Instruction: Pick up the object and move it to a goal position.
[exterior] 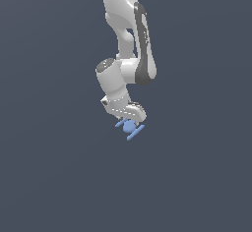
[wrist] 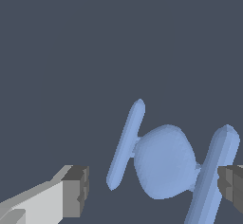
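Observation:
The object (exterior: 130, 127) is a small light-blue ball between two thin parallel bars, seen just under the white arm in the exterior view. In the wrist view the object (wrist: 163, 163) fills the space between my two fingers. My gripper (exterior: 129, 120) is open and above it (wrist: 154, 190). One dark finger pad (wrist: 76, 192) stands apart from the nearer bar with a clear gap. The other pad (wrist: 232, 190) is over the outer bar; I cannot tell if it touches. In the exterior view the finger tips just show below the hand.
A plain dark grey-blue surface (exterior: 59, 177) fills both views. No other object, container or edge shows.

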Controlling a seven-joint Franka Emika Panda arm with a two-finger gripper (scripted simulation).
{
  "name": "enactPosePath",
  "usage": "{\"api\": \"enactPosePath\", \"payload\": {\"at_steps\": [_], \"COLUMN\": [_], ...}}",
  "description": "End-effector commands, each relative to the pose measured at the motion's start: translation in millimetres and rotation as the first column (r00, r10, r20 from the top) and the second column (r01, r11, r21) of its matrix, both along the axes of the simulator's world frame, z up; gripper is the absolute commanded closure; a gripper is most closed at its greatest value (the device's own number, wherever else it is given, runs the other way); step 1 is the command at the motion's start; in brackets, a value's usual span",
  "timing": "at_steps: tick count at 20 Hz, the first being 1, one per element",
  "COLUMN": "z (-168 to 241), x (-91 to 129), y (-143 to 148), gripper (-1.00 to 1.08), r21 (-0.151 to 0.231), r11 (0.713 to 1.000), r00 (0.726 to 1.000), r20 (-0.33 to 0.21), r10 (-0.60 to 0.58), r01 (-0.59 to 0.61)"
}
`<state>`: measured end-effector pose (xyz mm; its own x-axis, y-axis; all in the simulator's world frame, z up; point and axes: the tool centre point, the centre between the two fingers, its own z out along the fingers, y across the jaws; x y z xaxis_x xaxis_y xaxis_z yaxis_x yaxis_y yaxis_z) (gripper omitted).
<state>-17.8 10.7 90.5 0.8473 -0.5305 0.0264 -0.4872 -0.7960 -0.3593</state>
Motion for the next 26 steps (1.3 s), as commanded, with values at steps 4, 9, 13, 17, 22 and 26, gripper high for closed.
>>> {"api": "enactPosePath", "payload": {"at_steps": [4,9,13,17,22,26], "z": [-16,-28,-34,-38,-40,-42], "x": [-12,-24,-33,-39,-42,-41], "y": [-14,-27,-35,-40,-42,-41], "gripper": [-1.00,-1.00,-1.00,-1.00,-1.00,-1.00], "r21": [0.036,0.049,0.051,0.050,0.049,0.049], "r11": [0.986,0.958,0.936,0.919,0.912,0.913], "r00": [0.986,0.959,0.937,0.921,0.913,0.914], "r20": [0.013,0.011,0.007,0.004,0.002,0.002], "r10": [-0.164,-0.283,-0.349,-0.391,-0.409,-0.405], "r01": [0.164,0.282,0.349,0.390,0.408,0.404]}}
